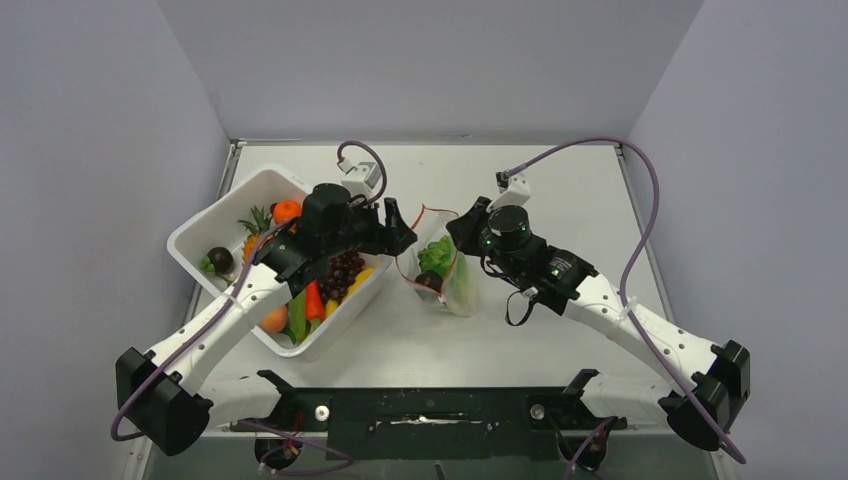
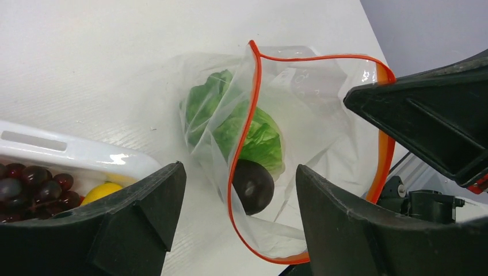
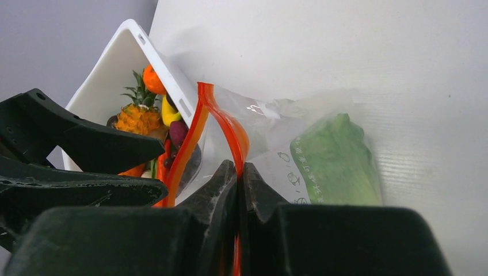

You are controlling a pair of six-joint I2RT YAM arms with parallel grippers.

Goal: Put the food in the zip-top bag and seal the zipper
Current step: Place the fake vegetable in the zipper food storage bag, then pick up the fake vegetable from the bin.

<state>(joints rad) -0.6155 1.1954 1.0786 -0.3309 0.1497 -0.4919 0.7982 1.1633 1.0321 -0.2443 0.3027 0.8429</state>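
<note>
The right gripper [image 3: 239, 168] is clenched on the zipper [image 3: 230, 129]. Its two fingers press together with the red strip pinched between them, lifting that edge of the zip-top bag [image 1: 462, 287] off the table [image 1: 560, 190]. The rest of the bag hangs and slumps just below and to the near side of this gripper. Its long axis runs from the raised mouth at the far end down to the closed bottom nearer the arm bases.

The mouth gapes as a narrow red-rimmed loop, elongated far to near, and it faces the left gripper [image 2: 239, 172]. That gripper is released, its jaws spread wide with the bag's red rim between them, poised just in front of the opening. In its wrist view the loop lies between the two fingers.

Inside the bag, a green lettuce [image 2: 259, 138] sits deeper in, and a dark plum [image 2: 253, 185] lies just inside the rim, touching the lettuce.

Behind the left gripper, on its outer side, stands the white tub [image 1: 200, 235], just beside the bag. It holds purple grapes [image 1: 345, 270], a carrot [image 1: 314, 300], a pineapple [image 3: 137, 118], an orange [image 1: 287, 210] and a second dark fruit [image 1: 219, 260].
</note>
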